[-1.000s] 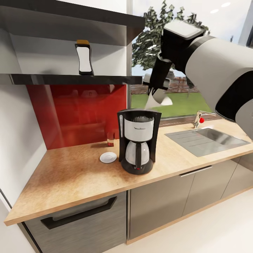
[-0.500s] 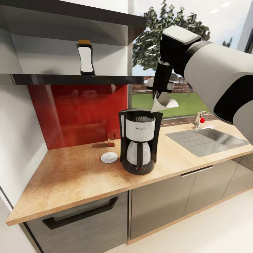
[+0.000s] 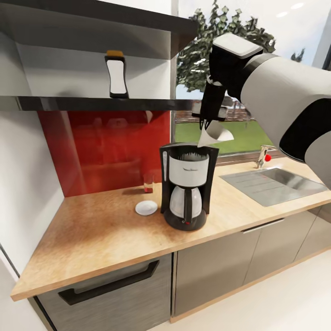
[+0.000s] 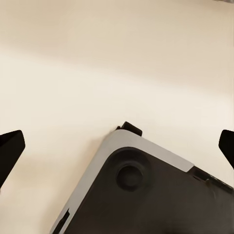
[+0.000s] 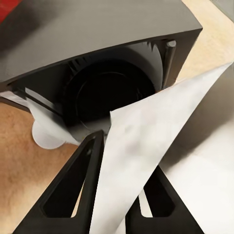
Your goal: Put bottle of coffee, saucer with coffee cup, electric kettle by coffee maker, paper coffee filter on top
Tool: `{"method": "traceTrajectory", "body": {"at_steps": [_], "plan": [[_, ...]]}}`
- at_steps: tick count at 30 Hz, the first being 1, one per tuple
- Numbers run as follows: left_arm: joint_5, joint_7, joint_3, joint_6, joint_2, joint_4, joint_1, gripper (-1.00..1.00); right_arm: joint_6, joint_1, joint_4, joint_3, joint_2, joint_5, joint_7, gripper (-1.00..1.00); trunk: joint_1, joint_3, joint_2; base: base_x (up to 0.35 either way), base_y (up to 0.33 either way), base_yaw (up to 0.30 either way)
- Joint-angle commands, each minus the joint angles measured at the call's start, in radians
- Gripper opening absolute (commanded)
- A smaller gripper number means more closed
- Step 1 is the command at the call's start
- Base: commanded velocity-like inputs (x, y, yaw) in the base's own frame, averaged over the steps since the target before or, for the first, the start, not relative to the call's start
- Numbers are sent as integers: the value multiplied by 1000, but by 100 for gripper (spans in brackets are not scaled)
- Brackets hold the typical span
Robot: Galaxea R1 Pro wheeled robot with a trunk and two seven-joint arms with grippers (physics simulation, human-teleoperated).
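The black coffee maker [image 3: 186, 186] stands on the wooden countertop [image 3: 105, 234]. Just above its top right corner my right gripper [image 3: 205, 123] is shut on a white paper coffee filter [image 3: 214, 134], which hangs down almost to the machine's rim. In the right wrist view the filter [image 5: 146, 161] sits pinched between the fingers over the maker's open top [image 5: 105, 90]. A white saucer [image 3: 146, 207] lies left of the maker, with a glass cup [image 3: 148, 182] behind it. The coffee bottle [image 3: 117, 76] stands on the shelf. My left gripper [image 4: 117, 146] is open over pale floor.
A steel sink [image 3: 271, 181] with a tap [image 3: 263, 156] is set into the counter to the right. The dark shelf [image 3: 92, 102] and a red backsplash [image 3: 101, 147] are behind the maker. The robot's grey base [image 4: 146, 195] lies under the left gripper.
The right gripper has come down with the filter, from higher up to just over the coffee maker's top. The head view has shifted a little, sliding the scene rightward.
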Motion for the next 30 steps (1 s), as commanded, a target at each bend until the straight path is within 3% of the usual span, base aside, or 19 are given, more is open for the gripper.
{"method": "traceTrajectory", "body": {"at_steps": [1,22,30], "plan": [[10,1,-5,-1,0,-2,0,100,3,0,0,-9,0,5,-7,-100,0,-1,-1,182,127,0],[10,0,-5,-3,0,-2,0,100,1,17,0,-10,0,3,-4,-100,0,-1,-1,24,17,0],[10,1,-6,-1,0,-2,0,100,1,17,0,-10,0,3,-4,-100,23,-20,-43,0,0,0]]}}
